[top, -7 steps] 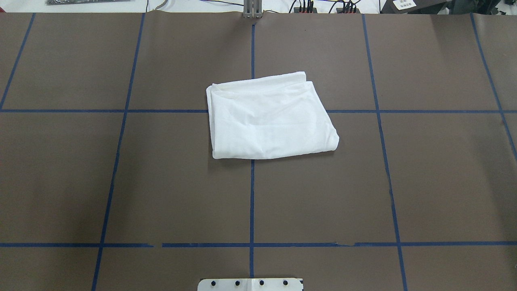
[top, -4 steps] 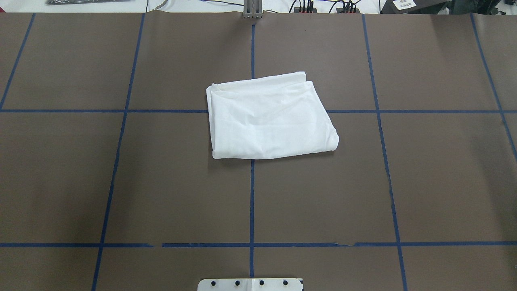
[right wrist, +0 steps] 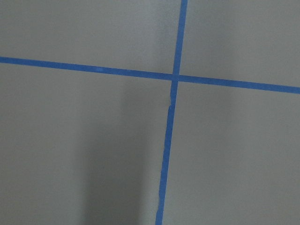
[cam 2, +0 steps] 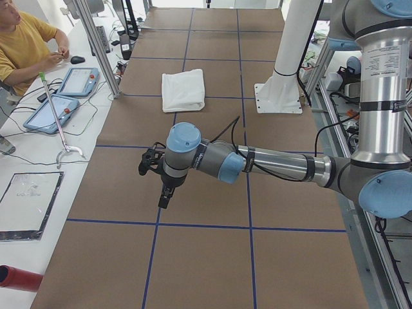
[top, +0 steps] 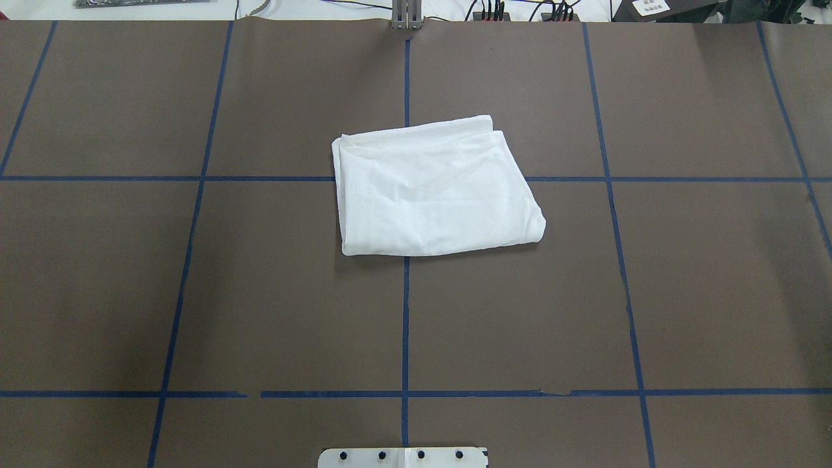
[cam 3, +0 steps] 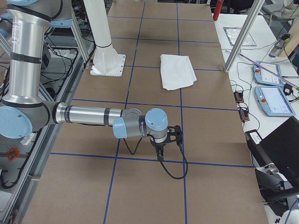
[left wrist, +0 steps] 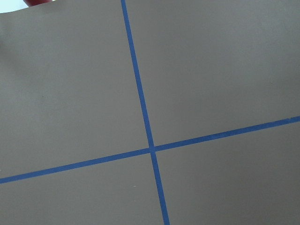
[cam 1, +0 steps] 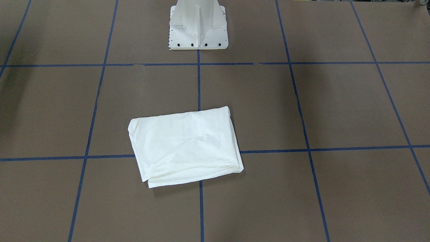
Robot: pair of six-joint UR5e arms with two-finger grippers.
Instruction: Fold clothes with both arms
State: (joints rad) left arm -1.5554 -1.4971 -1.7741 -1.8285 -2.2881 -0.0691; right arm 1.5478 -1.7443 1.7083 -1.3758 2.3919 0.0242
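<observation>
The clothes are one white shirt, folded into a compact rectangle at the table's middle, also seen from the front and from both ends. No arm touches it. My left arm stretches low over the table's left end, its gripper pointing down far from the shirt. At the opposite end my right gripper hangs likewise. I cannot tell whether either is open or shut. Both wrist views show mostly brown table and blue tape.
A white pedestal stands at the table's robot side. Blue tape lines grid the brown table. A person sits at a side bench with teach pendants; more pendants lie on the other side.
</observation>
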